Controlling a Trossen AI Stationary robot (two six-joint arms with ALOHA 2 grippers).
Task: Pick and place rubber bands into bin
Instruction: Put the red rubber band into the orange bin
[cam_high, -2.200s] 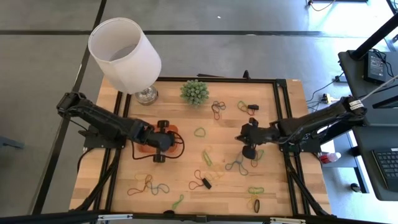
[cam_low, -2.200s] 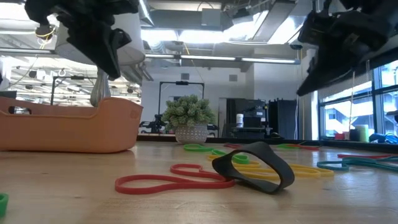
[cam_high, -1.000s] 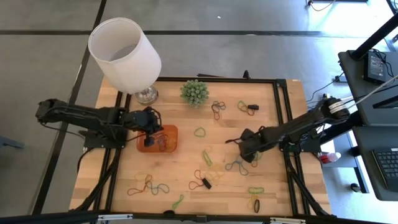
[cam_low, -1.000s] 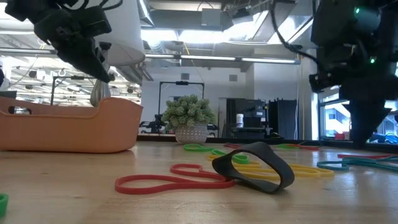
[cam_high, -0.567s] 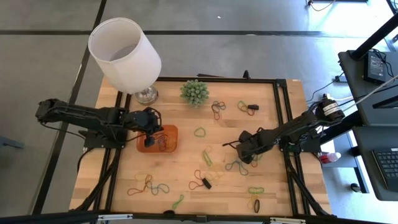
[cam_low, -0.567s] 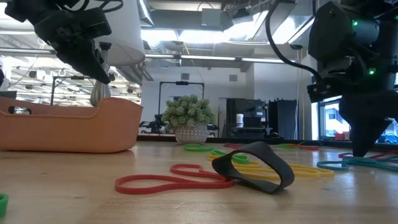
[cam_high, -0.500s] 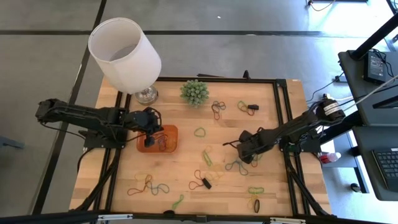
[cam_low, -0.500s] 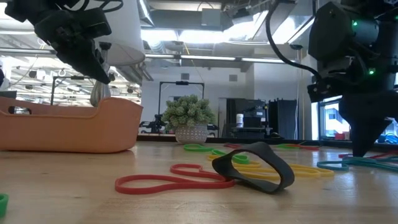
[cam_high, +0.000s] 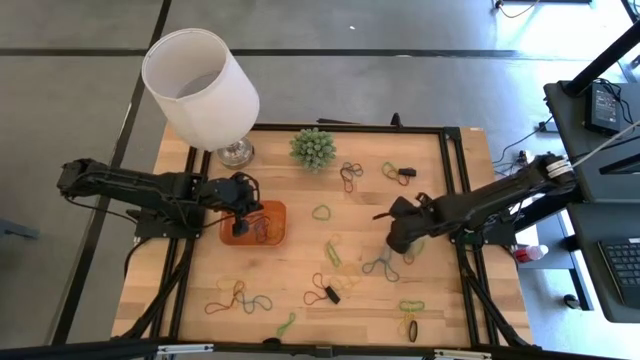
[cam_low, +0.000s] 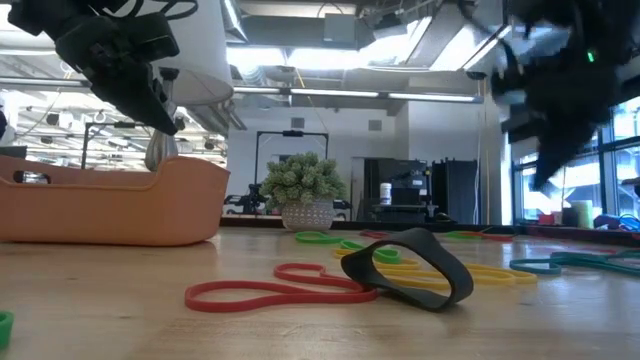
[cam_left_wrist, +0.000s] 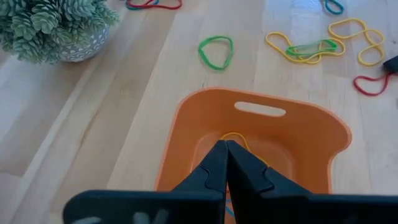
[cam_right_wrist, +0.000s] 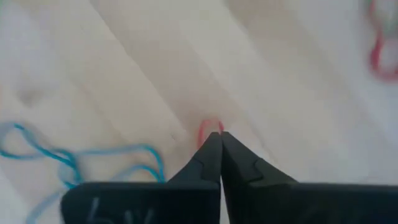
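Right wrist view showed the right gripper (cam_right_wrist: 216, 135) pinched together above one red rubber band (cam_right_wrist: 206, 129); one blue band (cam_right_wrist: 74, 158) lay beside.

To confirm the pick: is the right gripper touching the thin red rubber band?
Not touching. In the right wrist view, the right gripper is shut and the thin red rubber band lies on the table beyond its fingertips.

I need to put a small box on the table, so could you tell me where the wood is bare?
The widest free patch lies between the lamp base, the spiky plant and the orange bin. The table's left strip below the bin is also bare. From the centre rightward, rubber bands crowd the wood around the right gripper.
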